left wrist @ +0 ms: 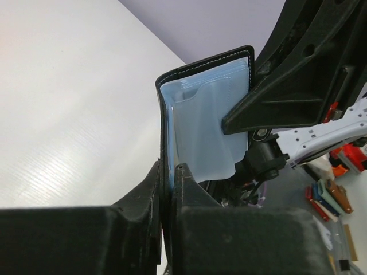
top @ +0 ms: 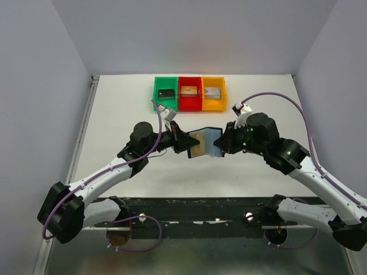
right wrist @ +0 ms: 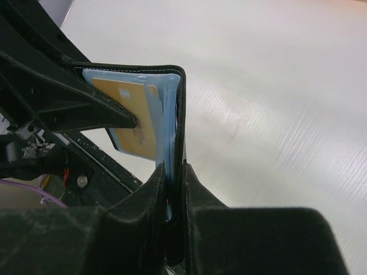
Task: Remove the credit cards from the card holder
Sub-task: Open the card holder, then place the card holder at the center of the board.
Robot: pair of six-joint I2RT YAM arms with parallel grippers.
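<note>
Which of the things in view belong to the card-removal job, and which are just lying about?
Part of the job:
- card holder, held open between the left claw and the right claw
- tan-gold card in its pocket

Just lying about:
- green bin with a black block
- red bin with a tan block
- orange bin with a grey block

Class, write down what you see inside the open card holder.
A tan-gold card sits in a bluish pocket on one flap of the card holder. The facing pockets show no card. Any cards stacked behind the tan-gold one are hidden.
</note>
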